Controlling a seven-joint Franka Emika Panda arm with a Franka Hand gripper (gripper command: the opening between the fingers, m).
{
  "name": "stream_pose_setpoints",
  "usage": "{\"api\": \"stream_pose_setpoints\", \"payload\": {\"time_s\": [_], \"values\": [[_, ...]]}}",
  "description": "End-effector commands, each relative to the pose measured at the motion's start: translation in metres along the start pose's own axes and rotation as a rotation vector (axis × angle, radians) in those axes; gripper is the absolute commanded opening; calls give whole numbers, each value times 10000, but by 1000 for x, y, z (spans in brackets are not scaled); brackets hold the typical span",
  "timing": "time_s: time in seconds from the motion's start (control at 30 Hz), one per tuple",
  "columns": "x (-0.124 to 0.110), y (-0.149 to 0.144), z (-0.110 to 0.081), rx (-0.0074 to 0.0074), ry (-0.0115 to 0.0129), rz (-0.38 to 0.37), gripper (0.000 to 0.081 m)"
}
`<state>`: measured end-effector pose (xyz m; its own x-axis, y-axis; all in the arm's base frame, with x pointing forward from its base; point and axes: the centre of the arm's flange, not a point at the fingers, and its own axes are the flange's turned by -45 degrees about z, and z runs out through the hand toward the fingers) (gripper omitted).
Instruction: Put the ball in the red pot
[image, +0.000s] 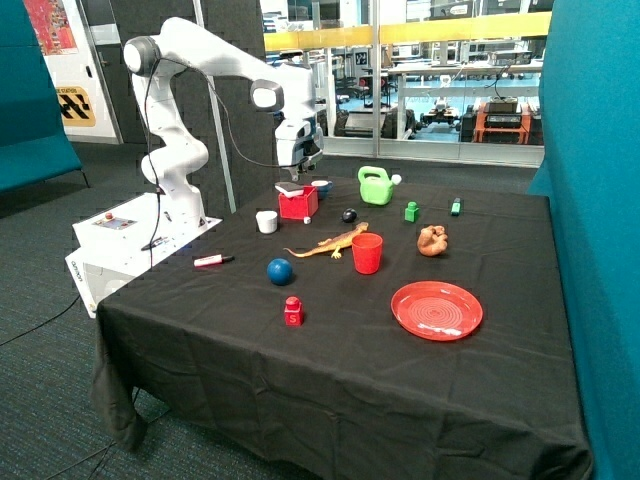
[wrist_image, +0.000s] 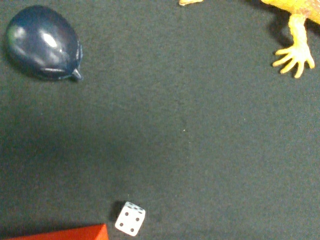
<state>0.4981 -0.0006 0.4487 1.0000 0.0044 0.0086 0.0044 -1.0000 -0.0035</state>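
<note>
The dark blue ball lies on the black cloth, apart from everything, between the red marker and the red cup. The square red pot stands farther back, with something white across its top. My gripper hangs in the air just above the pot, well away from the ball. The wrist view shows one corner of the red pot, a white die beside it and the smaller black roundish object. The ball does not show there.
A yellow toy lizard lies between pot and red cup; its foot shows in the wrist view. Also on the table: white cup, green watering can, green block, brown toy, red plate, knobbed red block.
</note>
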Motion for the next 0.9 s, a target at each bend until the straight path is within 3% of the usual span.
{"api": "stream_pose_setpoints", "payload": {"time_s": [0.0, 0.1, 0.2, 0.27, 0.87], "values": [[2, -1, -1, -22, -90, -2902, 808], [-4, -3, 0, -22, -90, -3097, 808], [-8, -6, 0, -21, -91, -3227, 601], [-10, -8, -1, -21, -91, -3333, 562], [-35, -52, -2, -14, -92, -4741, 547]]}}
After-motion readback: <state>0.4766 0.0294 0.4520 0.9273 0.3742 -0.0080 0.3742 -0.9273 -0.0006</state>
